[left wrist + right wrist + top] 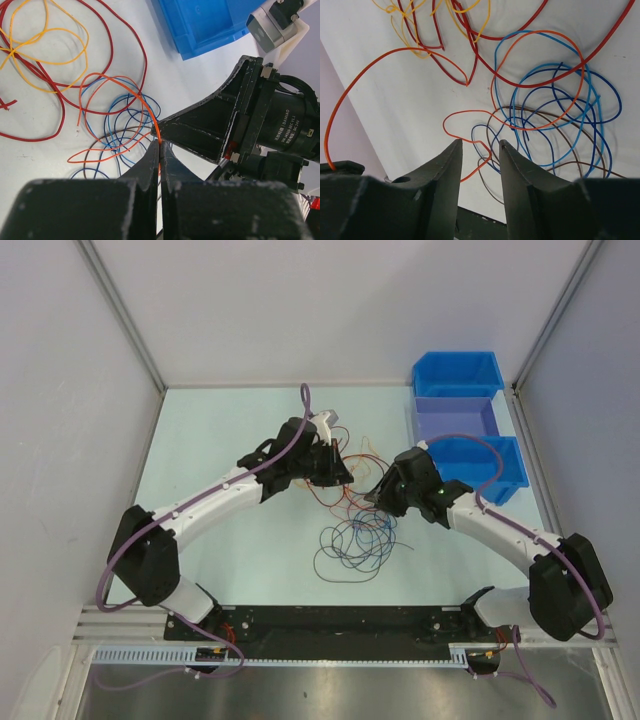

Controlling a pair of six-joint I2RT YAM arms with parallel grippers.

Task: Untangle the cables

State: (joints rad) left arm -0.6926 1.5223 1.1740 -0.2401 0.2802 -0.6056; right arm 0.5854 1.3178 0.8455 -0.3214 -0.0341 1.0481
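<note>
The cables (356, 538) lie in a loose tangle of blue, brown, orange and dark red loops at mid-table. My left gripper (336, 472) hovers above the tangle's far side. In the left wrist view it (160, 146) is shut on an orange cable (134, 91) that arcs up from the pile. My right gripper (376, 496) is just right of it, low over the tangle. Its jaws (481, 144) stand open, a thin orange cable (489, 154) running between them untouched. Blue cables (592, 100) and a dark red cable (560, 77) curl beyond the fingertips.
Three blue bins (470, 430) sit in a row at the back right, close behind the right arm. Yellow-orange and dark red loops (60, 30) spread toward the back of the table. Grey walls enclose the left, right and far sides.
</note>
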